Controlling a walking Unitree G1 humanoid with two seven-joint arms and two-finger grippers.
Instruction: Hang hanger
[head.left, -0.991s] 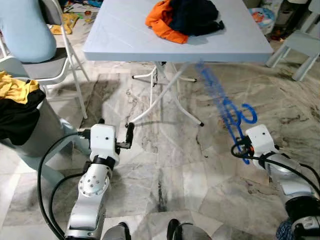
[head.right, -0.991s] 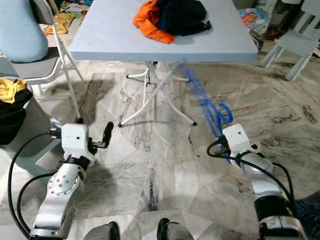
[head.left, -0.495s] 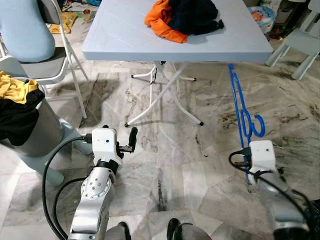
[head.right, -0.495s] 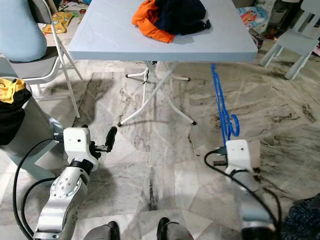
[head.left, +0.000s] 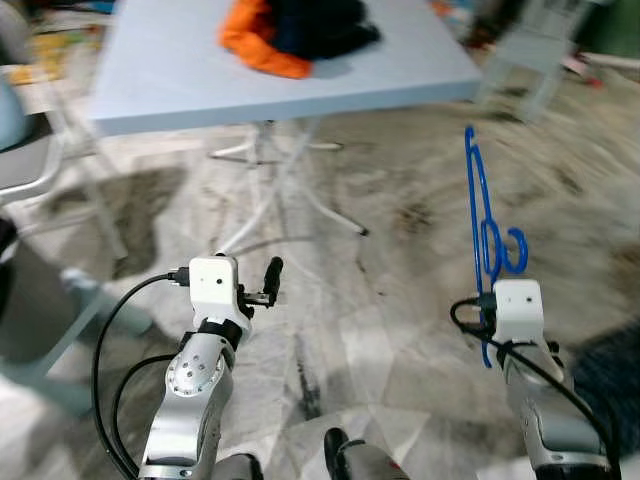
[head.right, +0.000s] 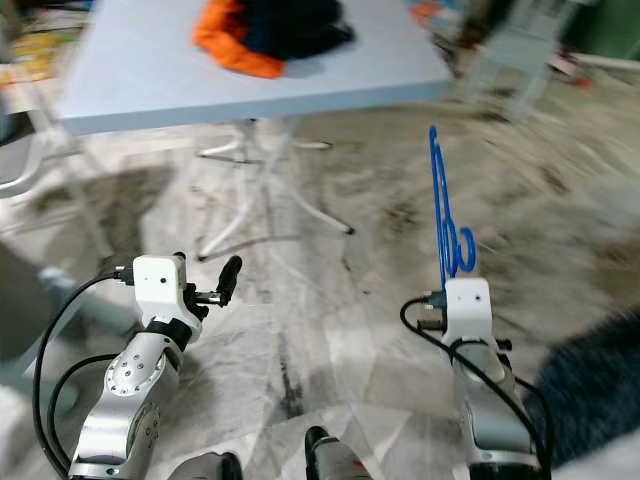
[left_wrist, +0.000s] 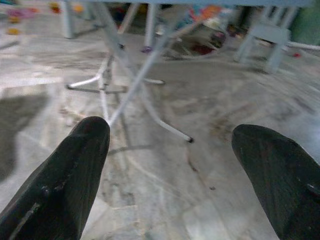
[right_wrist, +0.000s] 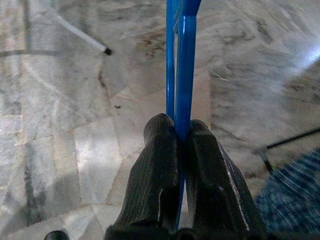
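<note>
A blue plastic hanger (head.left: 484, 225) stands nearly upright above my right wrist, its hook curling to the right. My right gripper (right_wrist: 183, 131) is shut on the hanger's (right_wrist: 179, 60) lower bar, with both black fingers (right_wrist: 161, 165) pressed against it. My left gripper (head.left: 270, 277) is held low over the marble floor at the left. In the left wrist view its two fingertips (left_wrist: 75, 165) stand wide apart and open, with nothing between them.
A pale folding table (head.left: 190, 85) stands ahead with a heap of orange and dark clothes (head.left: 290, 30) on it, its white legs (head.left: 270, 190) crossing underneath. A chair leg and a grey bin (head.left: 30, 300) are at the left. A small pale chair (head.left: 530, 60) is at the far right.
The camera has swung to the right, so the table and chair have shifted left and blurred. The hanger stays upright in my right gripper; my left arm has kept its pose.
</note>
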